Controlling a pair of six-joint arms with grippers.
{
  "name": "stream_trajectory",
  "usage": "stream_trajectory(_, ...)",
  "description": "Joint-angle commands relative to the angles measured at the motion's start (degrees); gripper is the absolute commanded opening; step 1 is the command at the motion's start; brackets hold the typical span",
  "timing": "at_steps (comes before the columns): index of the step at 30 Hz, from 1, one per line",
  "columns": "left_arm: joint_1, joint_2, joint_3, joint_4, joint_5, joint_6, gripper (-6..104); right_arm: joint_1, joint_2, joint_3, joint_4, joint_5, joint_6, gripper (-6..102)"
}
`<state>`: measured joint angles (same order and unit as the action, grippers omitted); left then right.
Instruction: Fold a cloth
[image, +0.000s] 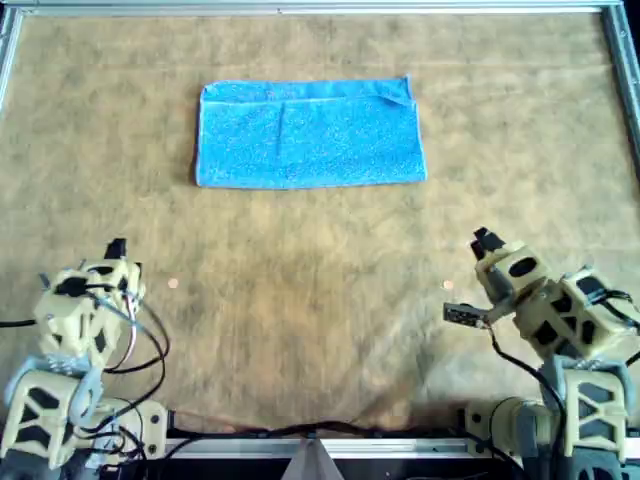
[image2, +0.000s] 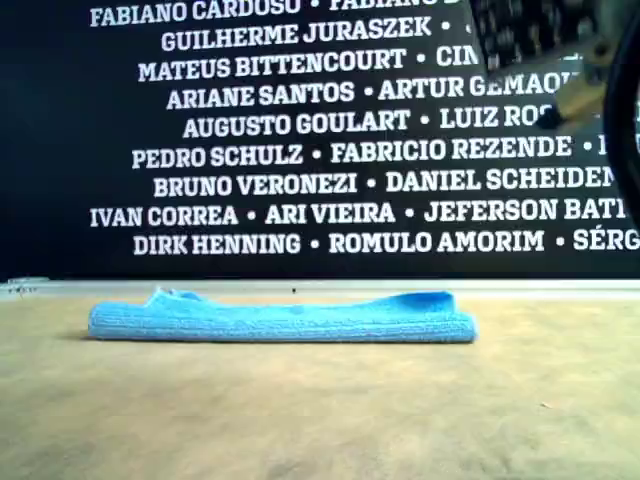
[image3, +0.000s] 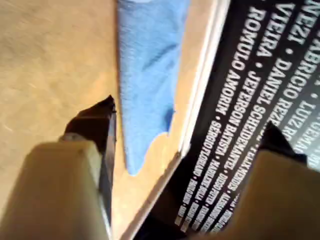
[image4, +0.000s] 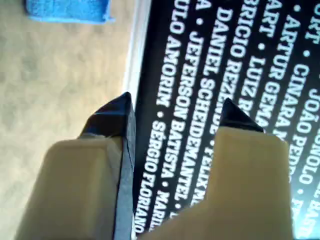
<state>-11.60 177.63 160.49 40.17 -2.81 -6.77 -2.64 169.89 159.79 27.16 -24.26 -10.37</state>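
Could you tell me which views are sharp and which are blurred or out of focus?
Overhead view: soft but even, the cloth readable. Exterior view: wall lettering crisp, an arm blurred at the exterior view's upper right. Both wrist views: left gripper and right gripper look soft close-up.

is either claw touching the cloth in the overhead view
No, the cloth lies folded far from both the left claw and the right claw.

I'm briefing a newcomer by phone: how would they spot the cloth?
Look at the tan table, toward the far edge in the overhead view. The cloth lies there folded into a rectangle, apart from both arms; it is the only bright sky-blue thing.
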Motion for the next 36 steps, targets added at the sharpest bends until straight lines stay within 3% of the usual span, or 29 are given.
stream_trajectory(1,1.2,0.7,3.4,-5.5,-0.3,0.4,100,-0.4,1.2,2.8,-8.6,0.3,-0.18,69)
stream_trajectory(8,1.2,0.7,10.0,-6.5,-0.3,0.3,99,0.0,1.5,14.0,-13.5,-0.5,-0.18,70)
stream_trajectory(22,0.4,0.7,8.9,-6.6,0.9,-0.6,100,0.9,-0.3,11.0,-12.6,0.0,0.97,70)
stream_trajectory(24,0.4,0.3,7.3,-6.6,1.0,-0.6,100,0.9,-2.5,8.6,-12.5,0.1,2.20,70)
stream_trajectory(30,0.3,-5.9,4.5,-6.8,1.0,0.3,100,1.1,-22.0,-4.7,-12.6,-0.8,9.76,70)
stream_trajectory(34,-0.2,-14.2,-2.1,-6.9,1.1,0.4,100,1.1,-39.5,-15.6,-12.6,-0.8,10.90,70)
stream_trajectory(36,-2.5,-19.6,-6.4,-8.0,1.5,0.4,100,1.1,-48.0,-21.4,-12.6,-0.8,10.90,70)
